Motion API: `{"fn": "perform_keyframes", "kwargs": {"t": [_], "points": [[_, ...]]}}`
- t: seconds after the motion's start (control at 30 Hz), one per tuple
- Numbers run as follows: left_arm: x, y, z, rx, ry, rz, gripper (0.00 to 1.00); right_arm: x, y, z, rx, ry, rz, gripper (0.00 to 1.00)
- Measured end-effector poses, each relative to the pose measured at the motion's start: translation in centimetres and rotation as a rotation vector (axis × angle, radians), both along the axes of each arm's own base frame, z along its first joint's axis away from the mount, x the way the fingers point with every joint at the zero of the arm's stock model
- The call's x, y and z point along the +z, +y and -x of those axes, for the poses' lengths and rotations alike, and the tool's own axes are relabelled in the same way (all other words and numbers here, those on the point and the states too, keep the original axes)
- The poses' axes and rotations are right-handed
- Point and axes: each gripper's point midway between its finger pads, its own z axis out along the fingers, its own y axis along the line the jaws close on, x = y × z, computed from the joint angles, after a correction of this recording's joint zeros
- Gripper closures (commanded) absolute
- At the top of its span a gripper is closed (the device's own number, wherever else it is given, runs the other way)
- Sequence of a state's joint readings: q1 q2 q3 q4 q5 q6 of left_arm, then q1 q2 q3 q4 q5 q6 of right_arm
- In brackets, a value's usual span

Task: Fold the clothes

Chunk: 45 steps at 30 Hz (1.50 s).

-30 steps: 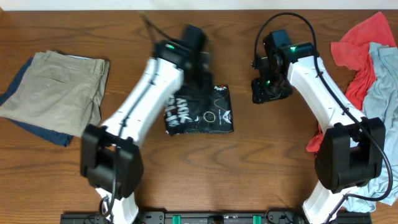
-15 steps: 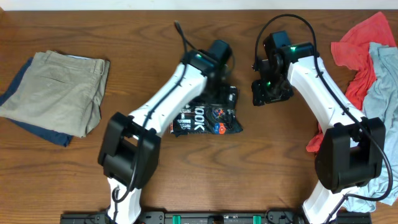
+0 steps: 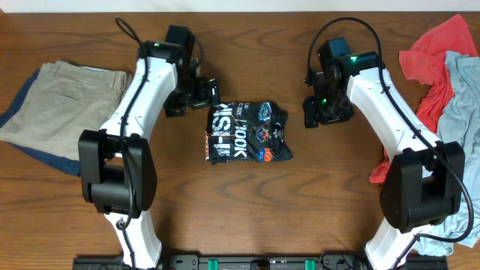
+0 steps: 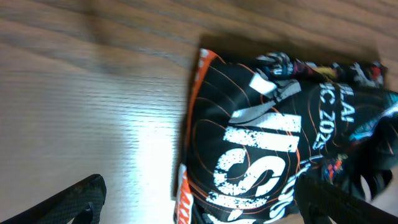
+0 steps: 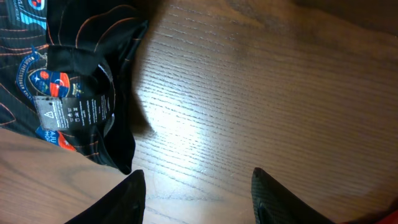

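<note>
Swung clear of the folded black, orange-lined sports jersey (image 3: 247,133) at frame centre, the left gripper (image 3: 204,95) hangs wide open and empty at upper left, the right gripper (image 3: 316,112) part-open and empty, so folding looks done and the next move calls for setting it aside.

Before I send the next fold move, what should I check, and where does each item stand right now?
1. Left end effector open and empty: ok.
2. Right end effector open and empty: ok.
3. Both end effectors off the jersey: ok.
4. Fold neat with even edges: not ok; the outline is uneven and the collar side is bunched.
5. The jersey lies apart from the khaki trousers and the red garment: ok.
6. Hidden lower layers flat: cannot tell.
</note>
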State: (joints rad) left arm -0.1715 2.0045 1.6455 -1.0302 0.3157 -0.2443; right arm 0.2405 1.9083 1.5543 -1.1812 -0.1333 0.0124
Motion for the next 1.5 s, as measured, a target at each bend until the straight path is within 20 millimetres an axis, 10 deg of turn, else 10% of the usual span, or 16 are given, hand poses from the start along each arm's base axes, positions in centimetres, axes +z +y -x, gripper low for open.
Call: {"fn": "perform_keyframes", "kwargs": {"t": [0.5,0.57,0.7,0.97,1.2,1.5], "points": [[-6.5,-3.9,2.6,-0.132,0.142,0.235,0.00,0.0,0.0,0.2,0.000,0.007,0.002,0.47],[-6.4,-4.3,2.4,-0.136,0.138,0.253,0.15,0.0,0.0,0.2,0.000,0.007,0.002,0.47],[-7.1,-5.0,2.0,-0.161,0.117,0.258,0.90,0.0,-0.1,0.2,0.000,0.009,0.003,0.47],[-7.3,-4.3,2.3,-0.150,0.145,0.239,0.94,0.0,-0.2,0.5,-0.003,0.020,0.006,0.48],[-5.5,3.3,0.3,-0.044,0.087,0.021,0.94,-0.1,-0.5,0.6,-0.003,0.026,0.021,0.48],[8.6,18.1,-5.1,0.259,-0.363,-0.221,0.93,-0.1,-0.6,0.6,-0.004,0.025,0.025,0.48]]}}
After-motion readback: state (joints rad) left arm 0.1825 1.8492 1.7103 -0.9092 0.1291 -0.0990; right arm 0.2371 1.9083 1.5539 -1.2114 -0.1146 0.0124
